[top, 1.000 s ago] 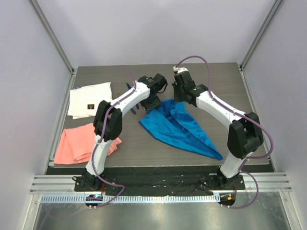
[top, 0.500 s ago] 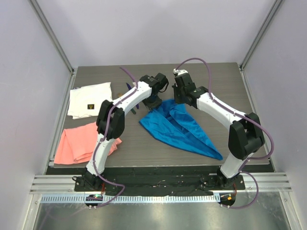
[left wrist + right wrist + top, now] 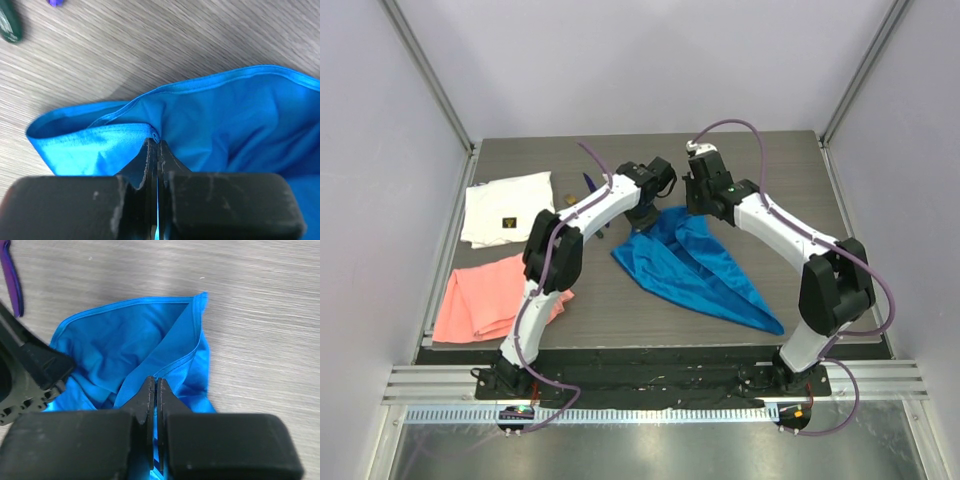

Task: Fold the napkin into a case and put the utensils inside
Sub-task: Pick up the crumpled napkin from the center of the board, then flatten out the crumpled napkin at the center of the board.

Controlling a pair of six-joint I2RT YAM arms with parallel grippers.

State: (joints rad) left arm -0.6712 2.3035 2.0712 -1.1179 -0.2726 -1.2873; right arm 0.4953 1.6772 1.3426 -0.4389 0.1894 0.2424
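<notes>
- the left claw is pressed together on a raised fold of the napkin, with a thin line of blue showing between its fingers. the right claw is clamped the same way on a hemmed edge of that cloth.
- the napkin lies on the table between the two arms. it makes a long slanting shape, its far end gathered under both claws and its near tip pointing toward the right arm's base.
- the step in hand looks like spreading the napkin out. to do it well, both claws should probably lift and travel together and keep the cloth taut between them. they should lay the held edge straight out on the table and let go only once it lies flat.
- the utensils lie just beyond the cloth on the left arm's side, so the spreading should likely steer clear of them.
- only a purple strip and a dark green handle show, both cut off at the picture edges, and from above the left arm covers most of them.
- how many layers each claw pinches cannot be told, nor whether a pouch mouth exists yet.
</notes>
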